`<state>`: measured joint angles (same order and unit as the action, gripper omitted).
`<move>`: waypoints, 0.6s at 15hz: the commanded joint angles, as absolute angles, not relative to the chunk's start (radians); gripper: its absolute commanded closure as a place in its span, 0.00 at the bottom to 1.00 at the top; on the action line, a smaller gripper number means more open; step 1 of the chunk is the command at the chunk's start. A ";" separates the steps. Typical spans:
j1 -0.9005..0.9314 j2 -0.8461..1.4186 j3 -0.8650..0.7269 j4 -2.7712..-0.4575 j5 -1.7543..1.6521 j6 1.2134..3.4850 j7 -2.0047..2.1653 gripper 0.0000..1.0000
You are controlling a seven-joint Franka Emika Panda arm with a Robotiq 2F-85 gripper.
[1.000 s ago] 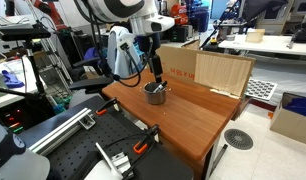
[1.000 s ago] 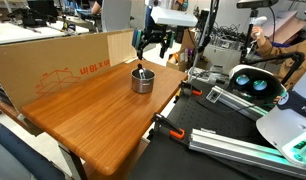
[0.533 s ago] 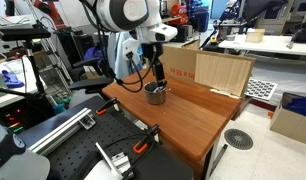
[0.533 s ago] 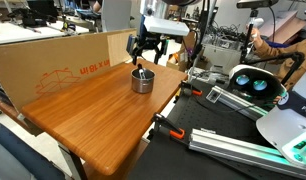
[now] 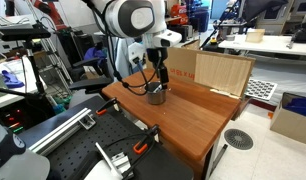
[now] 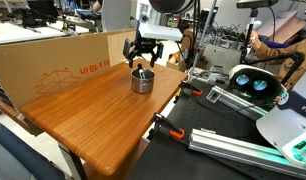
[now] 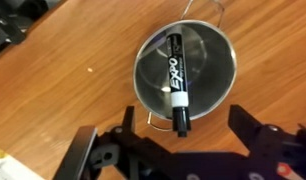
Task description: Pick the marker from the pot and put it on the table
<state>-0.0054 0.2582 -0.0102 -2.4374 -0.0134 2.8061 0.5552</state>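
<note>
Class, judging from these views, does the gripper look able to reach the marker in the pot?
Probably yes: the gripper hangs open right above the pot, and the marker leans against its rim, uncovered, with nothing between them.

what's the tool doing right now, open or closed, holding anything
tool: open, holding nothing. It hangs over the pot, and the marker lies inside, not gripped.

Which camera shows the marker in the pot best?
The wrist view: it looks straight down into the pot, showing the whole marker. The exterior views show only the marker's upper part above the rim.
</note>
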 commanded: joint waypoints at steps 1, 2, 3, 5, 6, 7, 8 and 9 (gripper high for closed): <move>0.022 0.290 -0.035 -2.417 0.031 2.831 0.498 0.26; 0.020 0.292 -0.034 -2.415 0.036 2.830 0.491 0.35; 0.019 0.292 -0.034 -2.415 0.039 2.831 0.484 0.42; 0.021 0.288 -0.044 -2.416 0.032 2.831 0.474 0.57; 0.020 0.286 -0.047 -2.415 0.032 2.828 0.469 0.63; 0.018 0.285 -0.046 -2.414 0.036 2.826 0.462 0.72; 0.016 0.284 -0.047 -2.412 0.038 2.822 0.455 0.79; 0.013 0.284 -0.047 -2.409 0.042 2.819 0.446 0.87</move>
<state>-0.0020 0.2759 -0.0390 -2.4172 -0.0081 2.8069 0.4953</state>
